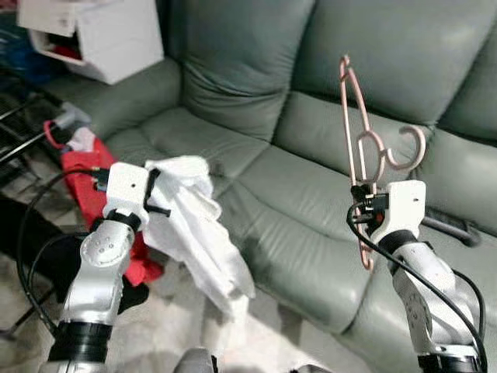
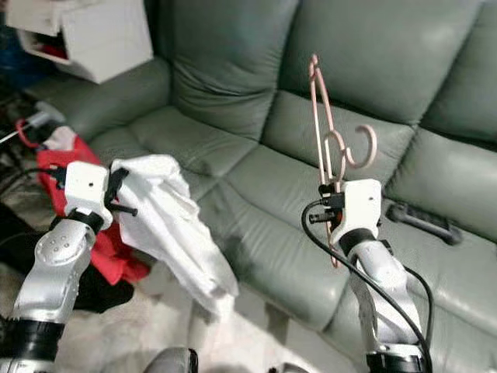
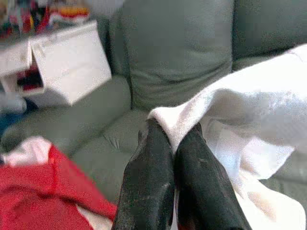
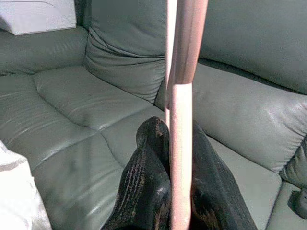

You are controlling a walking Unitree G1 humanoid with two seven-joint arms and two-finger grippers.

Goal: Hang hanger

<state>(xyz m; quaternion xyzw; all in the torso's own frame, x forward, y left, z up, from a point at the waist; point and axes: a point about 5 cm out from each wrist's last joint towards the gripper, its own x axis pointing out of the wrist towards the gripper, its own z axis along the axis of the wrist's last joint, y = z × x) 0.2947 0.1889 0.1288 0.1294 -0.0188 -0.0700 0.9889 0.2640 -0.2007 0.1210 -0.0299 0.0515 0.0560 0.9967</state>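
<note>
Standing upright in right pincer (image 4: 175, 143) (clamped): pink hanger (image 1: 359, 132).

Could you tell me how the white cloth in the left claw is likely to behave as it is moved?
The white cloth droops in folds below the left claw, so it is probably floppy and will sway. It looks thin, likely light. Pinched only at one edge, it might slip.

Silver jointed arms, white wrist housings, looping black cables, and ribbed black fingers (image 4: 144, 191).
</note>
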